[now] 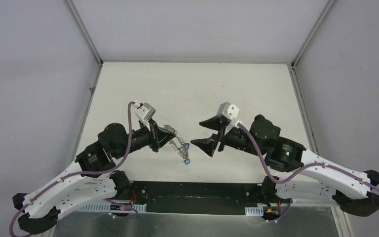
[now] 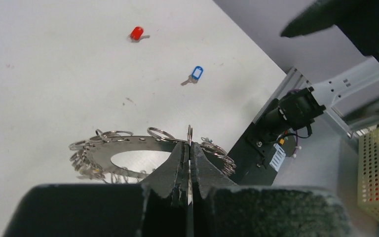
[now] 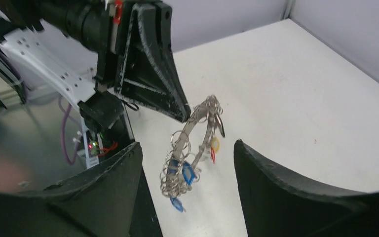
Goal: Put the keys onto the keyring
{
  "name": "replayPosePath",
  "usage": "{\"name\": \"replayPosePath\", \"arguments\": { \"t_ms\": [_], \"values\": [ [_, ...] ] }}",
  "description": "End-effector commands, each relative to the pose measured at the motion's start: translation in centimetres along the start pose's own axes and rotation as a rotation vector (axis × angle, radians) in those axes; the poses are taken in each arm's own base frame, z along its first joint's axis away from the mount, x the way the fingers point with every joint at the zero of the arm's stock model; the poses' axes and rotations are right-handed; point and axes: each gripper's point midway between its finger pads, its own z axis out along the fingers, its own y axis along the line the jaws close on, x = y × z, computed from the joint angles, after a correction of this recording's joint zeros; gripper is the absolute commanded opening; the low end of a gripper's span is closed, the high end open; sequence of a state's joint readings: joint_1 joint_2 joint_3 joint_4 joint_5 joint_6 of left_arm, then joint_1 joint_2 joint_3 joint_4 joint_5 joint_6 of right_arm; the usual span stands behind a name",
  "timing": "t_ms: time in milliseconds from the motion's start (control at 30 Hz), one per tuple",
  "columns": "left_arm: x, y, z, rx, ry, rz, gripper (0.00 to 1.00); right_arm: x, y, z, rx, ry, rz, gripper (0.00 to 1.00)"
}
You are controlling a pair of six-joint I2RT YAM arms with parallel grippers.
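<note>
My L gripper (image 2: 189, 148) is clamped shut on the keyring (image 2: 128, 143) rim, holding it off the table (image 2: 54, 89) so the loops (image 2: 159, 132) face my R side. R gripper (image 1: 203, 134) has jaws wide, empty, near the ring; prob. about to grip the ring itself. Red key (image 2: 137, 33) and blue key (image 2: 195, 74) lie loose on the table, apart, neither on the ring yet.

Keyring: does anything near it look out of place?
A red-tagged key and a blue-tagged key lie loose on the table, apart from the keyring, which the left gripper pinches by its rim.
</note>
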State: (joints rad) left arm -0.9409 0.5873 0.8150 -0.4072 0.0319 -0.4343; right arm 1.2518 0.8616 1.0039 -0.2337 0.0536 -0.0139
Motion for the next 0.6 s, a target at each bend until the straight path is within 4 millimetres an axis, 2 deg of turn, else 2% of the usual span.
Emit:
{"name": "replayPosePath", "arguments": {
  "t_ms": [0, 267, 333, 567],
  "values": [
    [-4.2, -4.5, -1.3, 0.260, -0.210, 0.214, 0.00, -2.9, 2.1, 0.0, -0.193, -0.097, 0.083, 0.65],
    [-4.2, -7.1, -2.9, 0.463, -0.357, 0.396, 0.00, -4.7, 3.7, 1.1, -0.382, -0.139, 0.136, 0.36],
    [-4.2, -7.4, -3.1, 0.485, -0.386, 0.411, 0.00, -4.9, 4.0, 1.3, -0.412, -0.149, 0.132, 0.34],
    [-4.6, -7.9, -3.6, 0.513, -0.420, 0.417, 0.00, -4.4, 4.0, 1.6, -0.432, -0.153, 0.135, 0.33]
  ]
}}
